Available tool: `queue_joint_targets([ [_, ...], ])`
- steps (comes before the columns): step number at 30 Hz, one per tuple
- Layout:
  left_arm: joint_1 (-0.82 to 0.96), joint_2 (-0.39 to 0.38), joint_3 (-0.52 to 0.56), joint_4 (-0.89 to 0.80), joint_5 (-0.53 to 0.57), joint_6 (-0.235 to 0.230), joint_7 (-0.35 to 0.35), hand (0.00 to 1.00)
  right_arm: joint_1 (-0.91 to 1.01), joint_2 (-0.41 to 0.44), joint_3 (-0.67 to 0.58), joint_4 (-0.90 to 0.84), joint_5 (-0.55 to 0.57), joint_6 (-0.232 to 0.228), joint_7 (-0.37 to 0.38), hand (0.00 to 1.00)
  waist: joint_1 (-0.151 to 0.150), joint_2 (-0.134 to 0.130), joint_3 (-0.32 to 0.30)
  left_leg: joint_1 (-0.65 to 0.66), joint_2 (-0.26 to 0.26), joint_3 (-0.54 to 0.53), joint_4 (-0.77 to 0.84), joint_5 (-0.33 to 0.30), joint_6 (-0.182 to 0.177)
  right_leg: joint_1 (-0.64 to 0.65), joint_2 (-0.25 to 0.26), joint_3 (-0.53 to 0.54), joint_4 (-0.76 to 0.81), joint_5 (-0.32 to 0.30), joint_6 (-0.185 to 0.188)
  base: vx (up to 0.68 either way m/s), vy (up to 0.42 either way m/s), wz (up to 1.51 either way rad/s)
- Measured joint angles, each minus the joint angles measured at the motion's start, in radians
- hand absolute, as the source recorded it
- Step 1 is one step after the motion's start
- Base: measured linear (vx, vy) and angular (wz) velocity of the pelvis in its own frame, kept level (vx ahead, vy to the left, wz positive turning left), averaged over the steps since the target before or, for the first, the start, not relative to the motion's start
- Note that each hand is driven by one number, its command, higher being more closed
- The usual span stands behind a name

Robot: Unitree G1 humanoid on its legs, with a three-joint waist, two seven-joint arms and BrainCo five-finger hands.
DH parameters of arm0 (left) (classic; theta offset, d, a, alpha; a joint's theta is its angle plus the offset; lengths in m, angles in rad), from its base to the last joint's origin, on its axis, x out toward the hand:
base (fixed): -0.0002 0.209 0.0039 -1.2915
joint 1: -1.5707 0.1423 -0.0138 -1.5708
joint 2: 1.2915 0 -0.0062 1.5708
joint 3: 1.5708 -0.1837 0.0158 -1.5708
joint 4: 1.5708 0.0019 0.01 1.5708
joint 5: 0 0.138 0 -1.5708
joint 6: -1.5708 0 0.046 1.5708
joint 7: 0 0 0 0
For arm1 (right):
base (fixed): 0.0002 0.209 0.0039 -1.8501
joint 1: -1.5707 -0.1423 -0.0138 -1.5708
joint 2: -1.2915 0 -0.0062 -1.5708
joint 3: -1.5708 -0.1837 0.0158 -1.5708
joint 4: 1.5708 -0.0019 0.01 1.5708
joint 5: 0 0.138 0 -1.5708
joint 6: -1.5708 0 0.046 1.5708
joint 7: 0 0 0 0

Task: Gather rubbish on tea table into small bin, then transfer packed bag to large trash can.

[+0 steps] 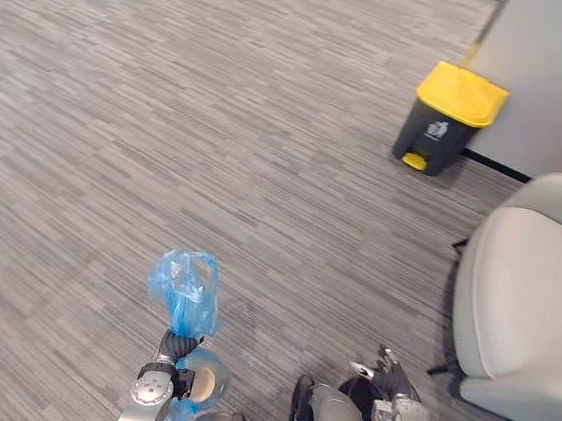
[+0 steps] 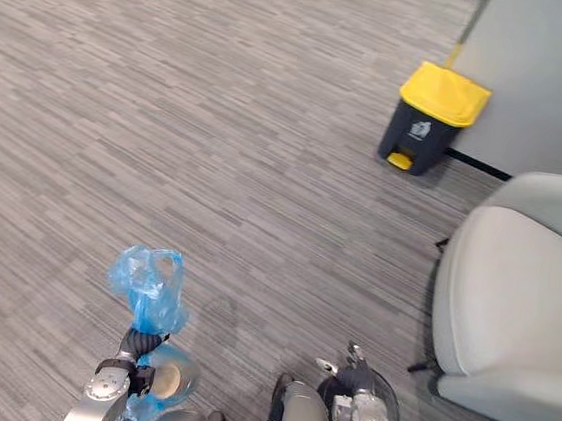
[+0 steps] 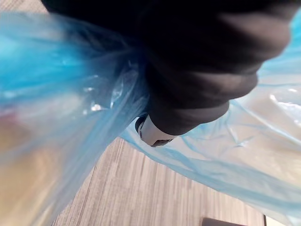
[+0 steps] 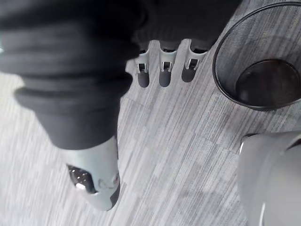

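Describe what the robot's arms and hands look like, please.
Both arms are silver-grey, with rounded segments near the wrists. The left hand and the right hand each have a dark ribbed cover over the back and wrist. The fingers are silver with dark tips, and the right thumb is thicker and grey.

Two silver-grey metal forearms (image 1: 139, 415) come in at the bottom of the frame. The left hand (image 1: 178, 347) and right hand (image 4: 80, 80) wear dark ribbed covers. Silver fingers (image 4: 162, 70) have dark tips; the silver thumb (image 4: 94, 181) has a dark inset.
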Motion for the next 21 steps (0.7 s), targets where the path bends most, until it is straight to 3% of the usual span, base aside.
queue_joint_targets([
  [1,0.020,-0.008,0.004,-0.036,0.002,-0.001,-0.001,1.00,0.009,0.003,0.004,-0.032,0.008,-0.003,0.000,0.00,0.006,-0.004,0.001,-0.027,0.038,0.033,0.128,-0.006,0.001,0.059,0.020,0.022,-0.035,-0.002,-0.004,0.59,-0.082,-0.50],
  [2,0.035,-0.018,0.005,-0.080,0.005,-0.002,-0.007,1.00,0.006,0.010,0.004,-0.060,0.020,-0.009,-0.001,0.00,0.015,-0.020,0.004,-0.062,0.078,0.088,0.234,-0.024,0.031,0.125,0.025,0.062,-0.071,-0.008,-0.013,0.44,-0.042,-0.61],
  [3,0.036,-0.021,0.004,-0.091,0.005,-0.002,-0.013,1.00,-0.003,0.011,0.003,-0.065,0.028,-0.010,-0.001,0.00,0.020,-0.025,0.004,-0.084,0.085,0.100,0.245,-0.032,0.046,0.144,0.024,0.081,-0.085,-0.008,-0.013,0.42,-0.021,-0.59],
  [5,0.021,-0.030,0.004,-0.107,0.005,-0.003,-0.019,1.00,-0.023,0.011,0.001,-0.083,0.042,-0.010,-0.003,0.00,0.038,-0.029,0.005,-0.170,0.087,0.098,0.197,-0.046,0.069,0.178,0.017,0.154,-0.127,-0.008,-0.012,0.34,0.090,-0.73],
  [7,0.004,-0.029,0.004,-0.102,0.005,-0.003,-0.019,1.00,-0.038,0.019,-0.010,-0.078,0.042,-0.009,-0.004,0.00,0.055,-0.029,0.009,-0.243,0.079,0.066,0.080,-0.044,0.068,0.200,0.005,0.199,-0.155,-0.010,-0.009,0.36,0.229,-0.93],
  [8,-0.007,-0.030,0.003,-0.088,0.006,-0.003,-0.019,1.00,-0.039,0.028,-0.035,-0.053,0.042,-0.008,-0.009,0.00,0.060,-0.038,0.015,-0.263,0.047,0.023,-0.097,-0.016,0.042,0.220,-0.023,0.226,-0.153,-0.026,0.019,0.33,0.278,-0.81],
  [9,-0.008,-0.032,0.002,-0.085,0.006,-0.003,-0.019,1.00,-0.039,0.028,-0.039,-0.042,0.042,-0.008,-0.012,0.00,0.060,-0.035,0.015,-0.260,0.032,-0.012,-0.196,0.024,0.039,0.231,-0.031,0.237,-0.151,-0.042,0.044,0.34,0.324,-0.73],
  [10,-0.005,-0.045,-0.002,-0.080,0.006,-0.004,-0.018,1.00,-0.029,0.014,-0.039,-0.038,0.041,-0.007,-0.016,0.00,0.060,-0.005,0.006,-0.237,0.037,-0.068,-0.359,0.114,0.033,0.235,-0.022,0.261,-0.148,-0.077,0.091,0.33,0.373,-0.75],
  [11,-0.014,-0.049,-0.005,-0.047,0.006,-0.001,-0.017,1.00,-0.038,0.019,-0.035,0.006,0.040,-0.001,-0.020,0.00,0.060,-0.013,0.011,-0.235,0.024,-0.047,-0.317,0.203,0.030,0.249,-0.045,0.298,-0.145,-0.121,0.133,0.34,0.380,-0.69],
  [13,-0.042,-0.046,-0.007,-0.023,0.005,0.001,-0.017,1.00,-0.040,0.030,-0.035,0.011,0.037,0.010,-0.019,0.00,0.057,-0.037,0.003,-0.236,-0.008,-0.013,-0.279,0.133,0.050,0.229,-0.090,0.330,-0.110,-0.121,0.134,0.30,0.293,-0.45],
  [15,-0.038,-0.050,-0.016,-0.029,0.004,0.001,-0.017,1.00,-0.033,0.036,-0.034,0.011,0.033,0.014,-0.018,0.00,0.060,-0.039,0.003,-0.209,-0.017,0.034,-0.237,0.067,0.076,0.195,-0.119,0.376,-0.002,-0.121,0.137,0.31,0.267,-0.59],
  [17,-0.008,-0.043,-0.033,-0.050,0.005,0.002,-0.017,1.00,-0.030,0.046,-0.033,0.006,0.023,0.014,-0.017,0.00,0.059,-0.046,-0.001,-0.147,-0.027,0.089,-0.244,0.021,0.093,0.109,-0.141,0.413,0.212,-0.092,0.188,0.39,0.245,-0.72],
  [18,0.011,-0.035,-0.051,-0.062,0.004,0.003,-0.016,1.00,-0.027,0.048,-0.029,0.007,0.004,0.015,-0.016,0.00,0.058,-0.050,-0.002,-0.100,-0.033,0.121,-0.259,-0.002,0.104,0.021,-0.154,0.427,0.394,-0.031,0.255,0.34,0.145,-0.62],
  [19,0.019,-0.030,-0.060,-0.064,0.004,0.007,-0.015,1.00,-0.022,0.048,-0.026,0.007,-0.006,0.016,-0.014,0.00,0.053,-0.049,-0.001,-0.056,-0.035,0.136,-0.271,-0.022,0.119,-0.048,-0.154,0.414,0.530,-0.022,0.258,0.27,0.078,-0.50],
  [20,0.021,-0.027,-0.060,-0.064,0.004,0.009,-0.013,1.00,-0.020,0.049,-0.025,0.007,-0.008,0.017,-0.012,0.00,0.052,-0.049,-0.001,-0.034,-0.034,0.138,-0.278,-0.034,0.120,-0.080,-0.152,0.397,0.578,-0.033,0.238,0.29,0.024,-0.25],
  [21,0.021,-0.018,-0.060,-0.068,0.003,0.017,-0.010,1.00,-0.018,0.049,-0.025,0.007,-0.019,0.018,-0.012,0.00,0.044,-0.048,0.000,0.016,-0.030,0.141,-0.295,-0.053,0.116,-0.139,-0.152,0.333,0.634,-0.060,0.189,0.50,-0.047,-0.18],
])
